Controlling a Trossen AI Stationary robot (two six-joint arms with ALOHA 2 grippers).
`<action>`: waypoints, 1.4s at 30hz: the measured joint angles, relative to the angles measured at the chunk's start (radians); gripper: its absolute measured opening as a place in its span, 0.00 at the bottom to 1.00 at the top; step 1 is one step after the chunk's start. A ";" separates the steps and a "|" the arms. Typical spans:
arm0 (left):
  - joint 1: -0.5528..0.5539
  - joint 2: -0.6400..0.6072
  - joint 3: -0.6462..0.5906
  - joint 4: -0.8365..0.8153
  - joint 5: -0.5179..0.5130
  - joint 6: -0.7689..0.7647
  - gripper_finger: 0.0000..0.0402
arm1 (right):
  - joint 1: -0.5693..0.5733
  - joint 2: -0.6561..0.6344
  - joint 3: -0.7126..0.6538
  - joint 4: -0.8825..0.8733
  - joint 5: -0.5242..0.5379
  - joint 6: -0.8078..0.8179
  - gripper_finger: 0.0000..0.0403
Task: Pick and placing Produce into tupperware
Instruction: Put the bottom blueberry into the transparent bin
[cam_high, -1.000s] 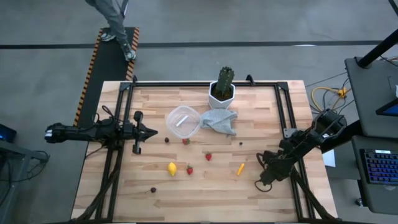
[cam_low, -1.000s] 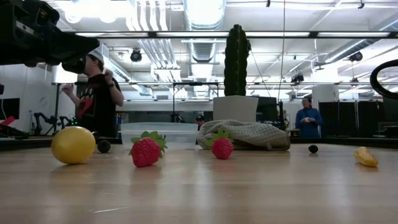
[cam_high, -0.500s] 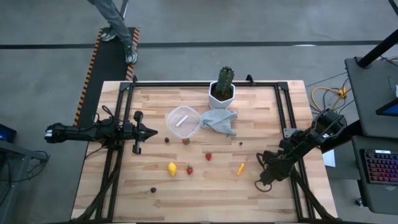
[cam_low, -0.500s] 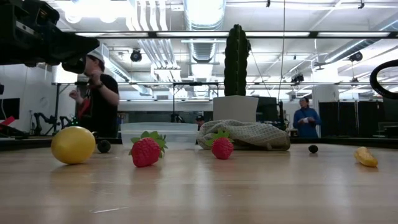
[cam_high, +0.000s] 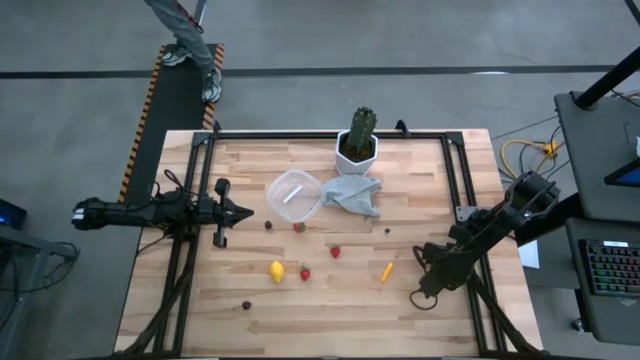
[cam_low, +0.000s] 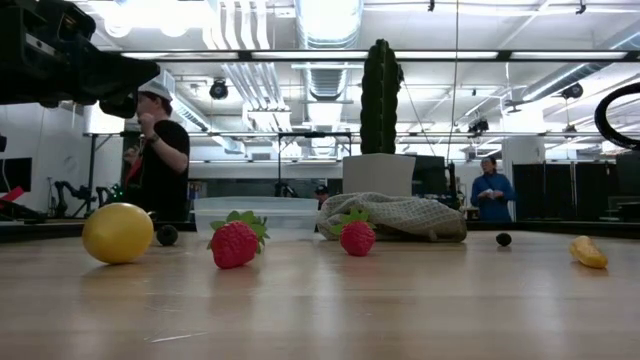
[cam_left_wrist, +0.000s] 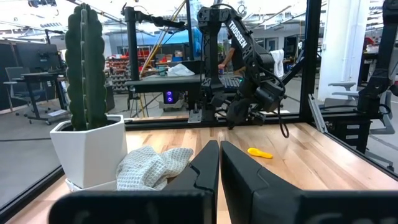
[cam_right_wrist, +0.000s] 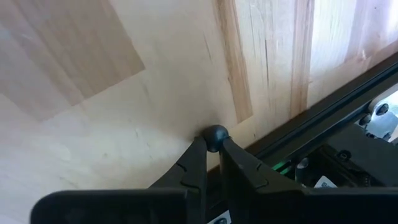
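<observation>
The clear round tupperware (cam_high: 293, 195) stands on the table's far middle, beside the grey cloth (cam_high: 356, 196). Scattered nearer are a yellow lemon (cam_high: 276, 270), three red strawberries (cam_high: 305, 272) (cam_high: 335, 252) (cam_high: 299, 227), an orange carrot (cam_high: 387, 271) and small dark balls (cam_high: 268, 225) (cam_high: 247, 305) (cam_high: 387, 231). My left gripper (cam_high: 246, 212) hovers shut at the table's left side, left of the tupperware. My right gripper (cam_high: 417, 297) is low at the near right, shut on another dark ball (cam_right_wrist: 216, 137). My right gripper (cam_right_wrist: 213, 148) pinches the small dark ball between its two fingertips (cam_right_wrist: 198, 152), only at their free ends. The fingers slant down onto the table from the right. The ball is at the wood close to the black frame rail (cam_right_wrist: 292, 140); whether it is lifted clear does not show.
A green cactus in a white hexagonal pot (cam_high: 358, 142) stands at the far edge behind the cloth. Black frame rails (cam_high: 470, 215) run along the table's sides. Bare wood lies between the produce and the near edge. People stand in the room beyond (cam_low: 160, 150).
</observation>
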 joint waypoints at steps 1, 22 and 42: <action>0.000 0.000 0.000 0.000 0.000 0.000 0.00 | 0.000 -0.003 0.000 0.000 0.000 0.001 0.07; 0.000 0.000 0.000 -0.005 0.004 -0.003 0.00 | 0.000 -0.009 -0.001 -0.003 0.008 -0.004 0.07; 0.000 0.035 0.000 -0.004 0.007 -0.003 0.00 | 0.000 0.036 -0.007 -0.007 0.011 -0.043 0.28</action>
